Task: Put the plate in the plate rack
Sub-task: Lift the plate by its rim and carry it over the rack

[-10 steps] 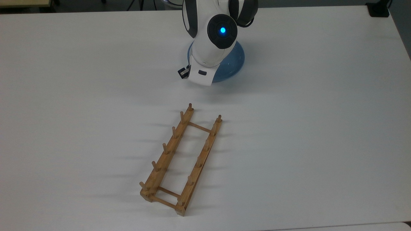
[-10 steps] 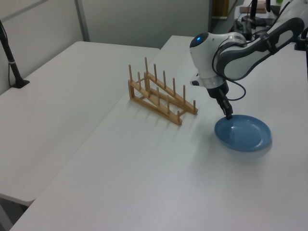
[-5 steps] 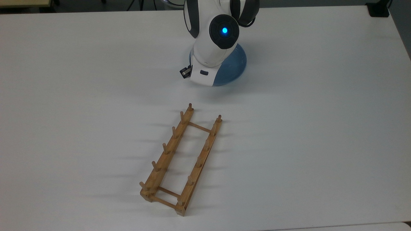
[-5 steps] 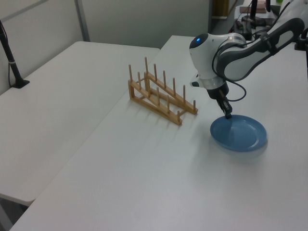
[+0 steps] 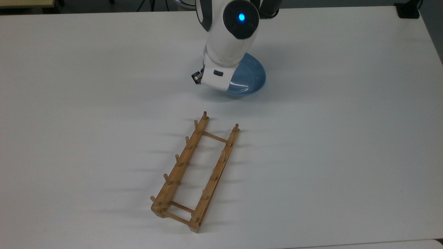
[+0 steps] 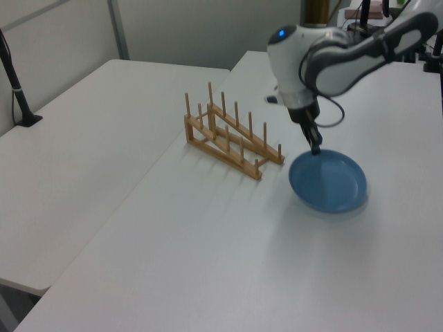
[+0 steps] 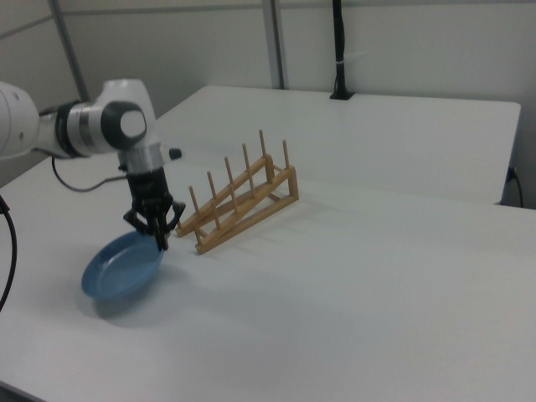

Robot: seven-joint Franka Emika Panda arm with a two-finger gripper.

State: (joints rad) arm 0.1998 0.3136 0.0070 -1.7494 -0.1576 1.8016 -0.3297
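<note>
Lifted and tilted since before — plate [image 6: 327, 182] pinched at its rim by the claw [image 6: 316, 149].

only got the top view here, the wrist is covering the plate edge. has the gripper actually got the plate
Observer: Yes. In the right view the gripper is shut on the rim of the plate.
Operator: is it off the table yet
Observer: Partly, it seems. In the left view the plate is tilted, its gripped edge raised; whether the low edge touches the table I cannot tell.
Operator: anything already in the rack
Observer: No. In the right view the plate rack has nothing between its pegs.
</note>
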